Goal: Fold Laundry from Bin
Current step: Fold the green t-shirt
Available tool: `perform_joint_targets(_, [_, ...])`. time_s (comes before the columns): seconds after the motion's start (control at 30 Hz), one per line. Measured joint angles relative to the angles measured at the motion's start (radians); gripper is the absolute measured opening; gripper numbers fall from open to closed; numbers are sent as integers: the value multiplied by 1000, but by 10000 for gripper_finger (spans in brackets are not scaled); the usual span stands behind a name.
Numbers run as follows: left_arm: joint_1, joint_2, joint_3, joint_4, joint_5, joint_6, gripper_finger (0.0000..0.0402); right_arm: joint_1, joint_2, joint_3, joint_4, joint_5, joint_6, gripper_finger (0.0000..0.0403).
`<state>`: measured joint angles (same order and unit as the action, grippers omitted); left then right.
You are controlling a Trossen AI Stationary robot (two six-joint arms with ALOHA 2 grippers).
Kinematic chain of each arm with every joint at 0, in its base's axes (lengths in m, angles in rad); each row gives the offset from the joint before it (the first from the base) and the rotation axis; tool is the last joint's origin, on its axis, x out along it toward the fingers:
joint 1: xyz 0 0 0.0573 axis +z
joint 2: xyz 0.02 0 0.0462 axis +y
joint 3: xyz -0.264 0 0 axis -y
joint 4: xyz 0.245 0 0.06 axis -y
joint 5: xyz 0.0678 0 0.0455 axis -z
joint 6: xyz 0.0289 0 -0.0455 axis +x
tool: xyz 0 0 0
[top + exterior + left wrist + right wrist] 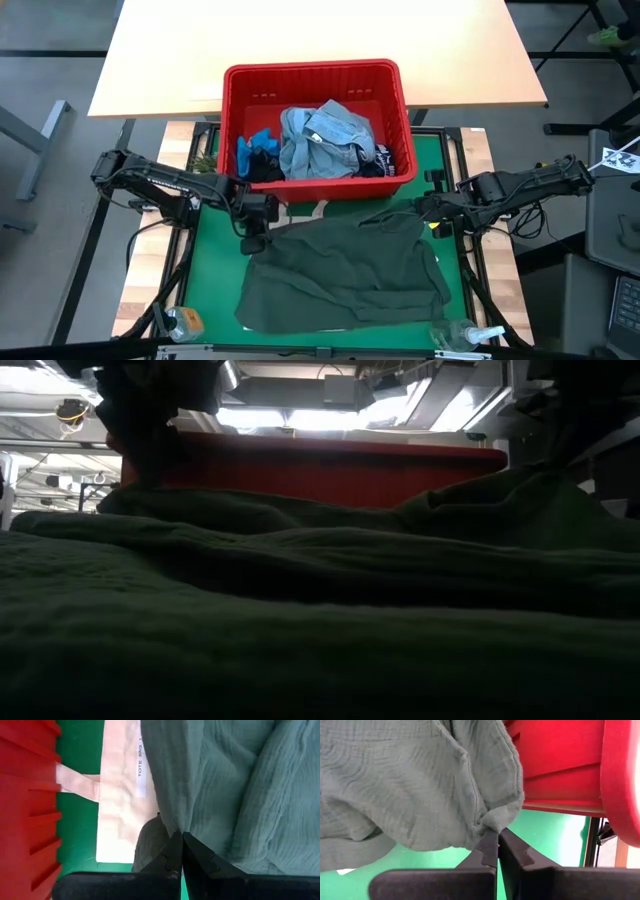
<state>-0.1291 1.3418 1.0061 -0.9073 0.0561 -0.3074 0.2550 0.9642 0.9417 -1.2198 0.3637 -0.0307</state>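
Your left gripper point(179, 836) is pinched shut on the dark green garment's point(345, 270) edge near the white tote bag point(122, 795). Your right gripper point(496, 834) is clamped on its opposite corner. The garment lies spread on the green mat point(215, 260), just in front of the red bin point(315, 78), which holds 3 more garments.

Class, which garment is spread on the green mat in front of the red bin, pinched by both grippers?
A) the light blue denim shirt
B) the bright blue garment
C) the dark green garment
C: the dark green garment lies spread on the mat; the other two sit in the bin.
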Motion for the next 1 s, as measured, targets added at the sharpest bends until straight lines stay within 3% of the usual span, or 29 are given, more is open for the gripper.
perform_joint_targets(0.3, [21,0,0,-53,-95,64,0,0,0,0,38,0,-5,3])
perform_joint_targets(0.6, [128,0,0,-100,-191,139,0,0,0,-1,70,10,-54,3])
perform_joint_targets(0.77, [160,0,0,-84,-95,129,0,0,0,-1,70,10,-54,3])
perform_joint_targets(1.0, [118,2,-46,15,31,139,0,0,9,-1,71,10,-59,3])
